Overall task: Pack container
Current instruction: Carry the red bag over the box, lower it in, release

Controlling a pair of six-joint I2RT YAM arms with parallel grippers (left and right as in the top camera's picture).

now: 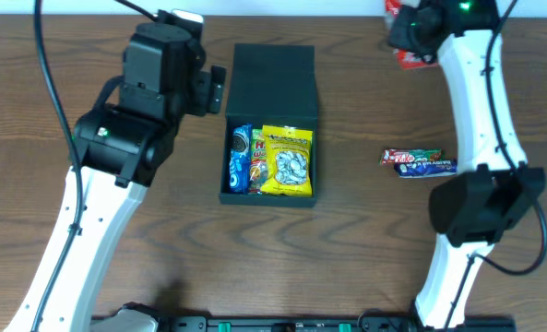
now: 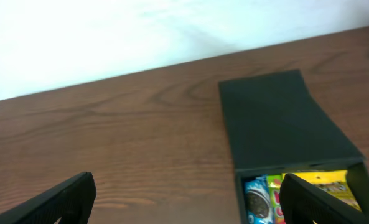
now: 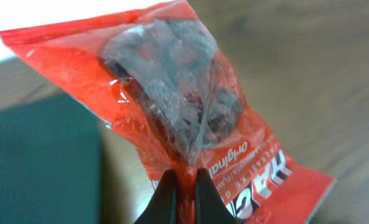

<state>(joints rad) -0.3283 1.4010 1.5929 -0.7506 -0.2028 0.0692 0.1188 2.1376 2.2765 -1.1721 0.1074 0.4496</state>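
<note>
The black container [image 1: 271,88] lies open at the table's middle, flap lid back. It holds a blue cookie packet [image 1: 240,159], a green packet and a yellow packet [image 1: 286,161]. It also shows in the left wrist view [image 2: 277,118]. My left gripper [image 1: 214,90] is open and empty just left of the container's lid; its fingers [image 2: 184,199] straddle bare table and the box's corner. My right gripper [image 1: 411,37] at the far right edge is shut on a red snack packet [image 3: 190,106], held up above the table.
Two candy bars, one red and green [image 1: 411,157] and one blue [image 1: 428,168], lie right of the container beside the right arm. The container shows as a dark shape [image 3: 41,162] at the left of the right wrist view.
</note>
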